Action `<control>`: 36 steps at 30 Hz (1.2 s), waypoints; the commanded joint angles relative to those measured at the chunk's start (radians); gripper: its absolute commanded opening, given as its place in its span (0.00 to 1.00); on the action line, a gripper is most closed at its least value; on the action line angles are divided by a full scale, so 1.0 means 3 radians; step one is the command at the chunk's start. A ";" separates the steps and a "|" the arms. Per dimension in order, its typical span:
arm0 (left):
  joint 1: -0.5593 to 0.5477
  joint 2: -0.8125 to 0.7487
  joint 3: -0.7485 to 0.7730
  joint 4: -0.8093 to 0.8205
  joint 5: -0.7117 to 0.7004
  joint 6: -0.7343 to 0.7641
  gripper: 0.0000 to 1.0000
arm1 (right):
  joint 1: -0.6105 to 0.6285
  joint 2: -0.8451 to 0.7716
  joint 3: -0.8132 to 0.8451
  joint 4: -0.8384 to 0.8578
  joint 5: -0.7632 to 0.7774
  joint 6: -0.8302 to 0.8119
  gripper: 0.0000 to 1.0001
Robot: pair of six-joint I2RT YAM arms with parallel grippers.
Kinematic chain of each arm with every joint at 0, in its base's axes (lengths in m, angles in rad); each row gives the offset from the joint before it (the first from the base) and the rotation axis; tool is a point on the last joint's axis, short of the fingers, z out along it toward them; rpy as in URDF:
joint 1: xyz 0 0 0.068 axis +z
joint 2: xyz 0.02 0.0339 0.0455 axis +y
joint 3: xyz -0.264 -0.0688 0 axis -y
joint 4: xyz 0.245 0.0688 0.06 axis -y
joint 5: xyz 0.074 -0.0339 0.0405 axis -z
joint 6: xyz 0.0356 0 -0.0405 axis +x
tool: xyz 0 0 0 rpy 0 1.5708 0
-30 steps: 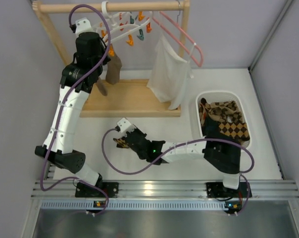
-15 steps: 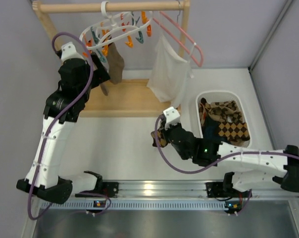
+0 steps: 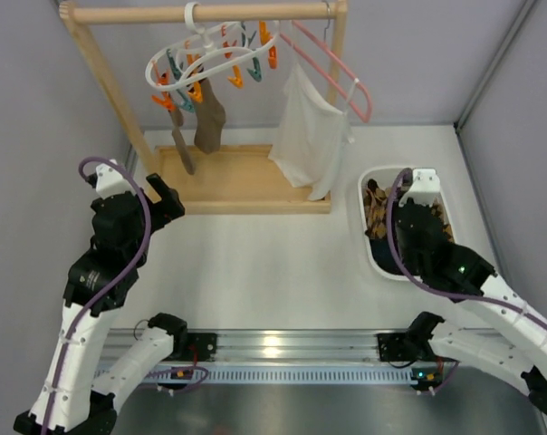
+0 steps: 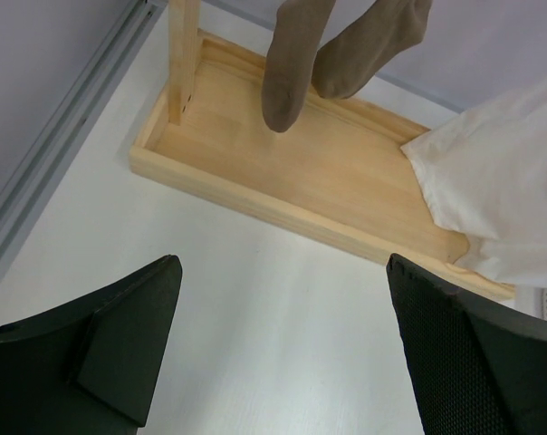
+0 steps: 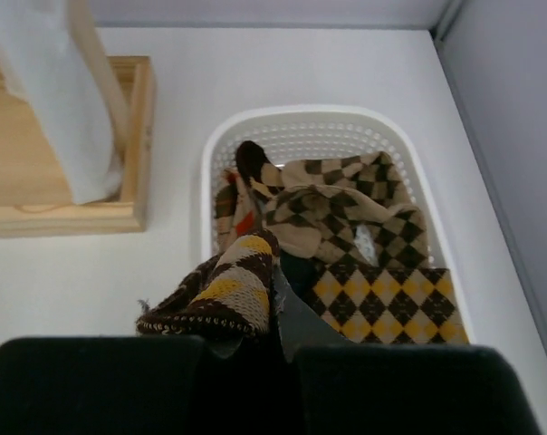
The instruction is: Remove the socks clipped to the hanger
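Note:
The white oval hanger (image 3: 210, 56) with orange and teal pins hangs from the rod. Two plain brown socks (image 3: 208, 118) stay clipped to it, and their toes (image 4: 296, 63) dangle over the wooden base. My left gripper (image 3: 167, 201) (image 4: 283, 353) is open and empty, high over the white table in front of the rack's left end. My right gripper (image 3: 393, 217) (image 5: 278, 340) is shut on a brown-and-yellow argyle sock (image 5: 228, 290), held above the near left rim of the white basket (image 3: 375, 258) (image 5: 301, 118). Several argyle socks (image 5: 382, 272) lie inside it.
A wooden rack with a flat base (image 3: 246, 181) (image 4: 328, 172) stands at the back. A white cloth (image 3: 308, 136) (image 4: 500, 199) hangs from a pink wire hanger (image 3: 341, 72) at its right. Grey walls close in on both sides.
My left gripper opened, left the hanger and came down to the table's left. My right arm swung from mid-table to the basket, carrying the argyle sock.

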 commanded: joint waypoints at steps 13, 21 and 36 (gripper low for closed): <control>0.0004 -0.0073 -0.0759 0.0189 0.0132 0.0150 0.98 | -0.2172 0.1119 0.0951 0.0528 -0.1948 0.0018 0.00; 0.0004 -0.0175 -0.0856 0.0240 0.0271 0.0144 0.98 | -0.2433 0.1411 0.0742 0.0948 -0.1964 0.0274 0.00; 0.0009 -0.0216 -0.0872 0.0250 0.0302 0.0139 0.98 | -0.2464 0.0952 -0.0414 0.1000 -0.1765 0.0587 0.88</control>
